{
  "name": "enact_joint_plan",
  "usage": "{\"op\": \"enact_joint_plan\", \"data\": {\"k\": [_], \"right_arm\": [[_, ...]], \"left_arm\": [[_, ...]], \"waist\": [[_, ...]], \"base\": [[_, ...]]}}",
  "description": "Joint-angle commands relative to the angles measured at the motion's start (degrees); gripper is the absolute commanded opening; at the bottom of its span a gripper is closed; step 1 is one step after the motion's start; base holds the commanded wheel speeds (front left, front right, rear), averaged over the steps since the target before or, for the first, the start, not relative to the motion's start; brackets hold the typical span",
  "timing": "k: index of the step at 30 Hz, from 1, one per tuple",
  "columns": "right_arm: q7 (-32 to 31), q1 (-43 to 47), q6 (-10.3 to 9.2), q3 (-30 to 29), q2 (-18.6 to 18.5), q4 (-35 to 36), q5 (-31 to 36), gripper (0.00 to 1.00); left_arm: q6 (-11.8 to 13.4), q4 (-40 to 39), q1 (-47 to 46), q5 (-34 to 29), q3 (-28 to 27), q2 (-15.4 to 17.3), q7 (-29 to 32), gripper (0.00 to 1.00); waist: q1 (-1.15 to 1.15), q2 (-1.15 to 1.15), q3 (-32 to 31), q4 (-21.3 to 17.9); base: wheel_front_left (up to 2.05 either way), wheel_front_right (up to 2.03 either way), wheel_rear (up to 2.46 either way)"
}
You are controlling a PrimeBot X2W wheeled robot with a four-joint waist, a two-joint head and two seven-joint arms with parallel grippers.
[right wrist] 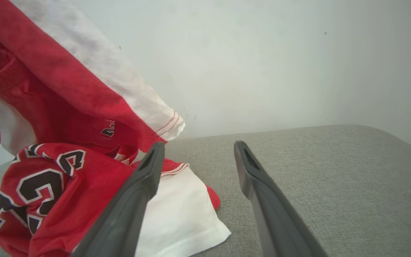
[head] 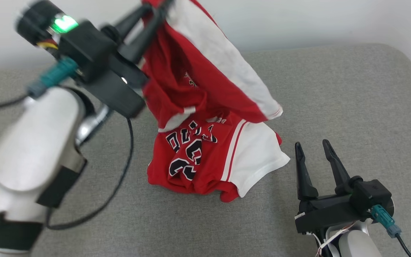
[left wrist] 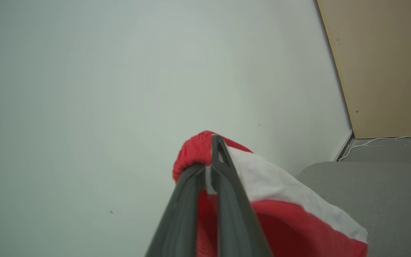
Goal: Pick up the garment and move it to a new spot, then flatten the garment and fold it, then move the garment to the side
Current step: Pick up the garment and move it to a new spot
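Note:
The garment (head: 205, 107) is a pair of red and white shorts. My left gripper (head: 155, 9) is shut on its top edge, raised high at the upper left of the head view. The cloth hangs down from it, and a separate red and white jersey with black numbers rests bunched on the grey cushion (head: 334, 107). In the left wrist view the fingertips (left wrist: 214, 150) pinch a red and white fold of the garment (left wrist: 262, 178). My right gripper (head: 311, 147) stands open low at the right, just beside the jersey's white sleeve, empty. The right wrist view shows the garment (right wrist: 66, 160) left of the open right gripper (right wrist: 198, 151).
A pale wall (head: 298, 21) runs behind the cushion. A black cable (head: 120, 178) loops from my left arm across the cushion's left part. The left wrist view shows a beige panel (left wrist: 387, 64) and a white cord (left wrist: 380, 141) on the floor beyond the cushion.

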State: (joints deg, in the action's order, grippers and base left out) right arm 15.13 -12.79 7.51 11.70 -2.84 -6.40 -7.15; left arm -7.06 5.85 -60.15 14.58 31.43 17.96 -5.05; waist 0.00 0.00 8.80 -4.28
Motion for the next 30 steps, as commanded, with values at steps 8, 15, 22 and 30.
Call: {"op": "enact_joint_plan", "data": {"k": [8,15,22,30], "right_arm": [[0.04,1.56,-0.03,-0.57,-0.09,0.06,-0.54,1.0],[0.04,1.71,-0.03,-0.72,-0.09,0.54,0.58,1.0],[0.04,1.23,-0.03,-0.69,-0.09,2.1,1.4,1.0],[0.04,0.37,-0.03,0.23,-0.1,3.1,2.99,1.0]], "left_arm": [[0.04,0.38,-4.76,2.93,-4.06,3.66,0.75,0.0],[1.05,1.6,-5.85,4.29,-8.01,7.3,0.01,0.0],[2.17,3.67,-3.69,4.84,-10.34,10.6,-0.88,0.0],[3.97,11.11,-0.39,6.11,-14.3,14.93,-3.65,0.0]], "waist": [[0.0,0.0,-0.97,-0.01],[0.0,0.0,-0.98,3.91],[0.0,0.0,-0.08,8.97],[0.0,0.0,1.6,13.07]], "base": [[0.0,0.0,0.0],[0.0,0.0,0.0],[0.0,0.0,0.0],[0.0,0.0,0.0]]}}
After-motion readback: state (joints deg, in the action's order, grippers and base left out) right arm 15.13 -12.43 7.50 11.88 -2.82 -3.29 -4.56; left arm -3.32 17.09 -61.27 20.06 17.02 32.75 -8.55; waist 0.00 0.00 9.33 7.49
